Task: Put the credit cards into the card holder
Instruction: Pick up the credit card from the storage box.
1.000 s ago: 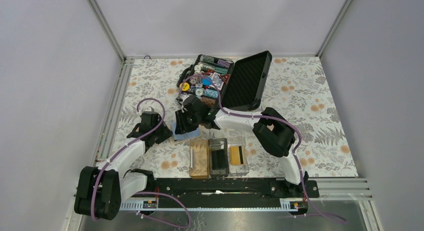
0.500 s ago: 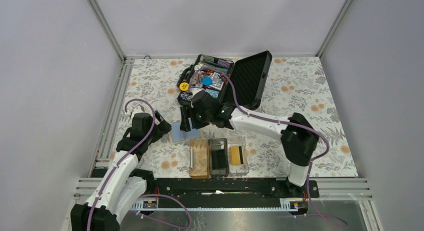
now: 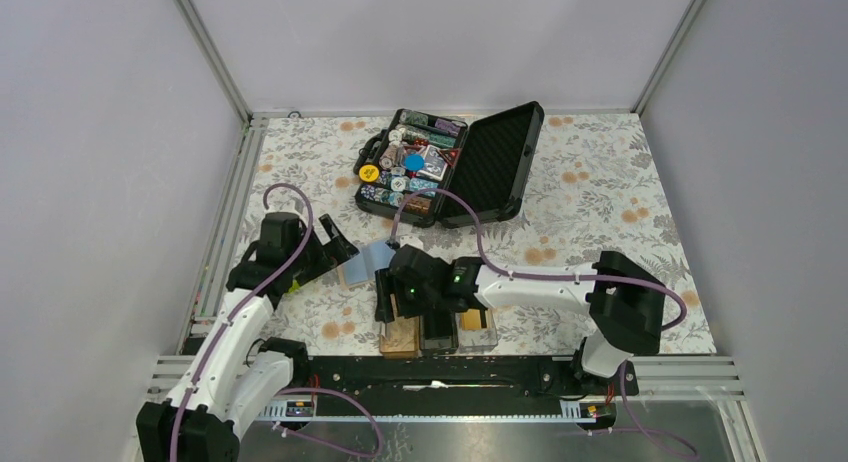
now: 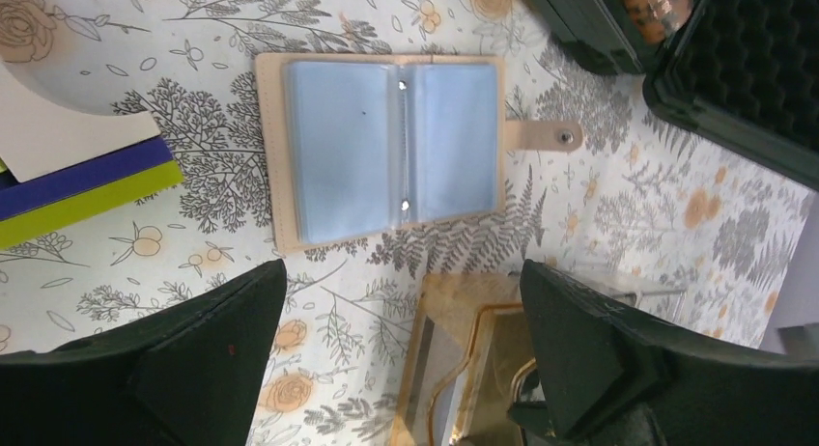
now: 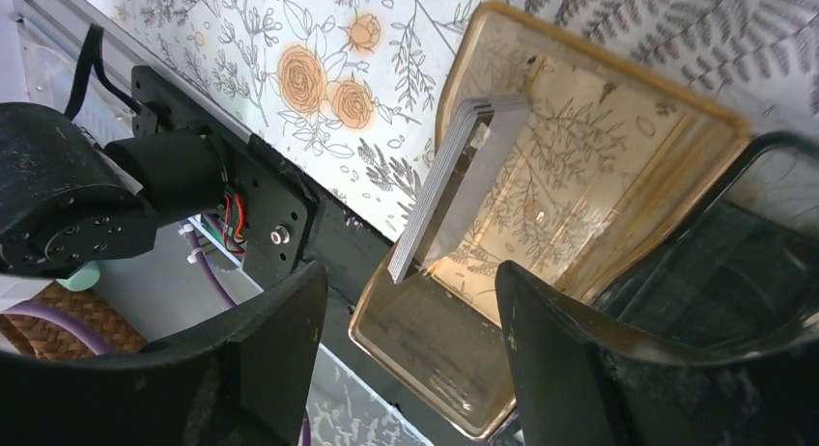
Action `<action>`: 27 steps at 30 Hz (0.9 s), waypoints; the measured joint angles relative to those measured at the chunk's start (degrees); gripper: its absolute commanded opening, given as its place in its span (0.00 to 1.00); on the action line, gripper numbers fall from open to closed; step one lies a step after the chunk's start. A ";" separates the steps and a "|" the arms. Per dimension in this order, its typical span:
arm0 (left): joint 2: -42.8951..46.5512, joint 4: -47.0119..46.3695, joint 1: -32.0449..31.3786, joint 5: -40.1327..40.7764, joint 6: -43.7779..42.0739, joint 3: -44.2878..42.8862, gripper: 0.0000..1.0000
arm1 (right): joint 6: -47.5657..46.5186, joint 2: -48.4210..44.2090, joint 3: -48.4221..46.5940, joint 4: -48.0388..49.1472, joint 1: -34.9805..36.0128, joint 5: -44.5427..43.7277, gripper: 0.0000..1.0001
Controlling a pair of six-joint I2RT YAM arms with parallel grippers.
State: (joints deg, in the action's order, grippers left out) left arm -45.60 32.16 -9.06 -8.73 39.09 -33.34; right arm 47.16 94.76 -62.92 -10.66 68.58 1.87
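Got left end effector (image 4: 401, 369) wide open, nothing between fingers, hovering over desk (image 3: 620, 212) just left of wallet (image 4: 396, 152). Reading wallet as flat and opened out, blue sleeves up, snap tab toward case (image 3: 495, 162). Lies between case and holder (image 3: 487, 340), apart from both.

Seeing right end effector (image 5: 425, 359) open as well, gripping nothing, poised above left, brown bay of holder. Counting three bays side by side: brown left, dark middle, clear right.

Finding card stack (image 5: 454, 190) in brown bay, up on edge and leaning; pale edges only, faces not readable. Spotting gold card (image 3: 478, 319) flat in clear bay, partly hidden by right arm in top view. Can't tell contents of dark bay.

Placing holder at near edge of desk, about centre, just far of black base rail (image 3: 450, 372). Placing case far of centre, lid flung open to right, chips (image 3: 405, 167) packed in left half.

Also catching a white, purple and lime layered item (image 4: 77, 176) at left of left wrist view; can't tell what.
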 measured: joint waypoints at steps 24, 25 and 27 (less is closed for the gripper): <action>-2.45 8.24 0.15 3.17 -13.46 -10.05 0.98 | 5.68 9.55 -2.19 5.62 2.43 -3.34 0.68; -2.45 8.28 0.15 3.23 -13.57 -10.05 0.98 | 5.73 9.55 -2.19 5.84 2.43 -3.34 0.68; -2.45 8.28 0.15 3.39 -13.64 -10.05 0.99 | 5.88 9.55 -2.19 6.34 2.47 -3.34 0.68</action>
State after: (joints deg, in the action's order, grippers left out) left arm -48.05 40.45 -8.91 -5.34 25.45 -43.40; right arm 53.04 104.31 -65.10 -4.32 71.05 -1.48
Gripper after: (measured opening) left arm 0.982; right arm 0.683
